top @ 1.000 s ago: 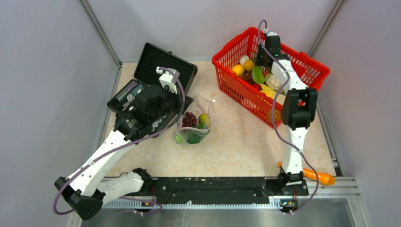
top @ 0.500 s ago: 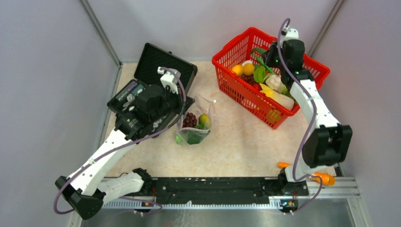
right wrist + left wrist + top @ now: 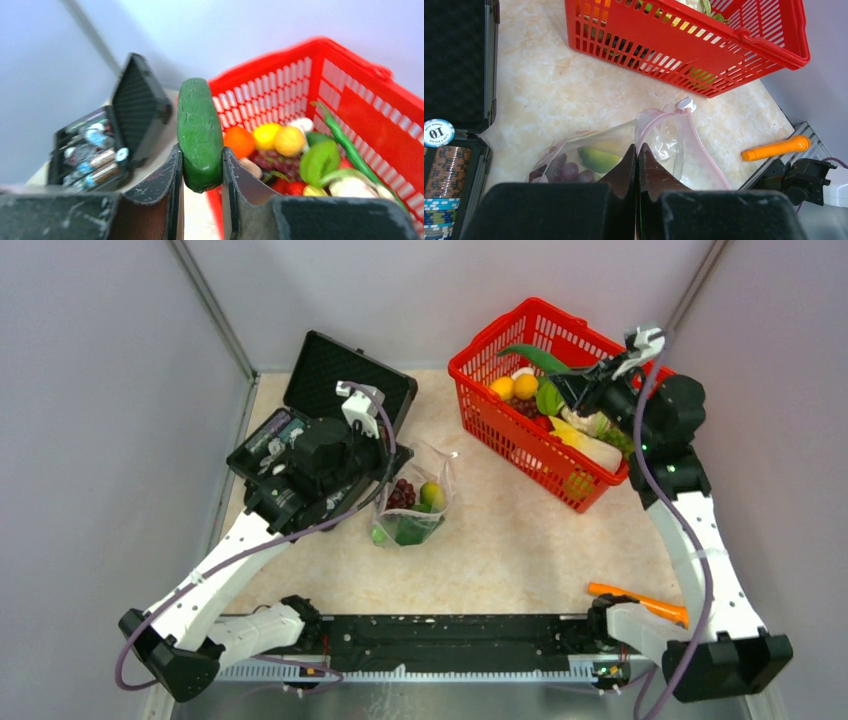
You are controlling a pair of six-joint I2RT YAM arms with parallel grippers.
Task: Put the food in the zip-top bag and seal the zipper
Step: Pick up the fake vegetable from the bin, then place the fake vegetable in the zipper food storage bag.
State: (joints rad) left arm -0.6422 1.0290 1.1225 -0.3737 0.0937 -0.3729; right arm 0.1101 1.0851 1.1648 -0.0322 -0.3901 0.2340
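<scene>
Worktop (image 3: 500,540): pale marbled slab that carries everything, with both arm bases at its near edge.
Red basket (image 3: 505,440): at the far right, partly filled with toy food. It stands apart from the bag.
Black case (image 3: 345,370): at the far left with its lid up. Stacked chips (image 3: 438,132) sit in the tray.
Left arm (image 3: 230,560): reaches from the near-left corner over the front of the case to the bag.
Right arm (image 3: 700,540): rises along the right side, its wrist turned in over the basket's right rim.
Zip-top bag (image 3: 412,505): at mid worktop, just right of the case. It lies clear and slack with its mouth lifted toward the left arm.
Cucumber (image 3: 199,125): dark green, raised above the basket and pointing toward the far left corner.
Food in the basket (image 3: 515,385): orange and yellow citrus, grapes, green leafy pieces and a pale vegetable lie heaped together.
Food in the bag (image 3: 400,492): purple grapes, a yellow-green fruit beside them, and darker green pieces toward the bottom.
Orange stick-shaped thing (image 3: 640,602): lies by the right arm's base, well apart from the bag.
Left claw (image 3: 637,150): jaws pressed fully together, pinching the bag's mouth edge.
Right claw (image 3: 201,149): jaws part-way open, clamped on the cucumber's lower end.
Zipper (image 3: 710,154): pink strip, unsealed, looping open around the mouth.
Slider (image 3: 685,104): small white tab at the far end of the strip.
</scene>
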